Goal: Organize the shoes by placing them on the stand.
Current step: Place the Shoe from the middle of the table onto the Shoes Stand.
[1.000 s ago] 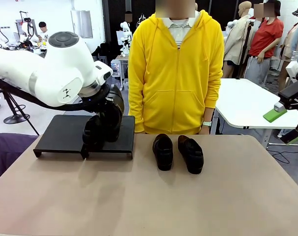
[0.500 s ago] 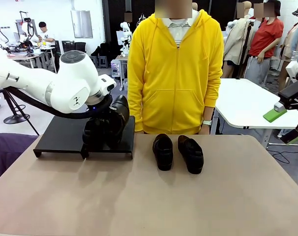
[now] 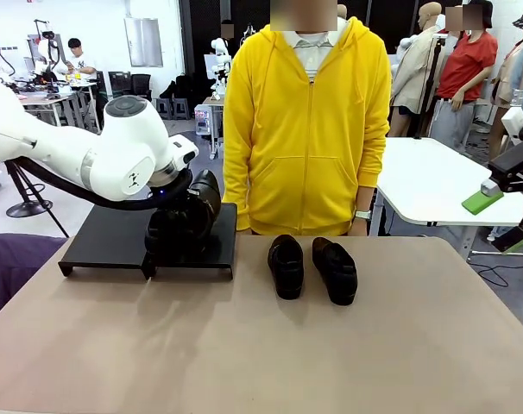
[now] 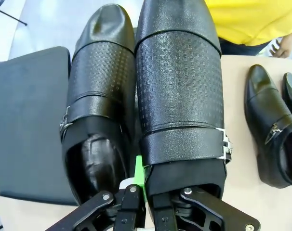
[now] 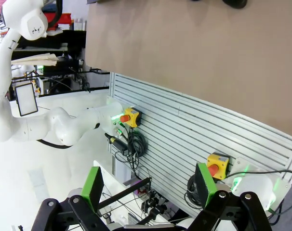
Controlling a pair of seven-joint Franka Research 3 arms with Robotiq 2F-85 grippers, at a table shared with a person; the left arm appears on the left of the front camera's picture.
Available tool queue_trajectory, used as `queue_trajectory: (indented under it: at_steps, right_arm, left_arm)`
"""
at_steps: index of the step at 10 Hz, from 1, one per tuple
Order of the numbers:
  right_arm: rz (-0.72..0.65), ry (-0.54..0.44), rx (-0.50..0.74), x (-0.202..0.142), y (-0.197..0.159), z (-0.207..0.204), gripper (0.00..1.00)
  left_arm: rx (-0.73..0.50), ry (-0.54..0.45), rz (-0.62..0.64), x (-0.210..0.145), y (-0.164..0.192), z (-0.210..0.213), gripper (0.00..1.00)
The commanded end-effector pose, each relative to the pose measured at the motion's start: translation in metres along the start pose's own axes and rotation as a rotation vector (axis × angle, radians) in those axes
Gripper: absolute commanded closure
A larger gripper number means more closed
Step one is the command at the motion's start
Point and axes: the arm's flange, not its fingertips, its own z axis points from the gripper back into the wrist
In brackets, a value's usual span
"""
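Note:
My left gripper (image 4: pixel 142 179) is shut on the heel rim of a glossy black shoe (image 4: pixel 177 86). It holds the shoe tilted, toe up, over the right platform of the black stand (image 3: pixel 106 235). In the front view this held shoe (image 3: pixel 198 205) hangs close beside a second shoe (image 3: pixel 162 233) that lies on the stand. Two more shoes (image 3: pixel 286 266) (image 3: pixel 335 271) lie side by side on the table in front of the person. My right gripper (image 5: pixel 148 187) stands open with nothing between its fingers, off the table's right edge.
A person in a yellow hoodie (image 3: pixel 309 129) stands at the far edge, arms down. The stand's left platform (image 4: pixel 25 125) is bare. The brown tabletop (image 3: pixel 261 354) has free room in front. A white table (image 3: pixel 434 177) stands behind at the right.
My left arm has moved lower over the stand, carrying the held shoe a little closer beside the one lying there. The right arm and the table shoes have not moved.

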Motion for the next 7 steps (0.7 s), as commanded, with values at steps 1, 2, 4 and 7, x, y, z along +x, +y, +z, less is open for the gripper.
queue_trajectory:
  at_steps: [1,2,4,7]
  right_arm:
    - [0.022,0.004,0.016,0.0013,0.0015,0.0020,0.00]
    - [0.022,0.004,0.016,0.0013,0.0015,0.0020,0.00]
    - [0.022,0.004,0.016,0.0013,0.0015,0.0020,0.00]
    - [0.022,0.004,0.016,0.0013,0.0015,0.0020,0.00]
  left_arm:
    - [0.005,-0.031,0.016,0.0067,-0.0066,-0.0032,1.00]
    - [0.003,-0.036,0.030,0.0059,-0.0067,-0.0063,1.00]
    - [0.002,-0.040,0.040,0.0060,-0.0069,-0.0089,1.00]
    - [-0.023,-0.072,0.056,0.0060,-0.0076,-0.0087,0.00]
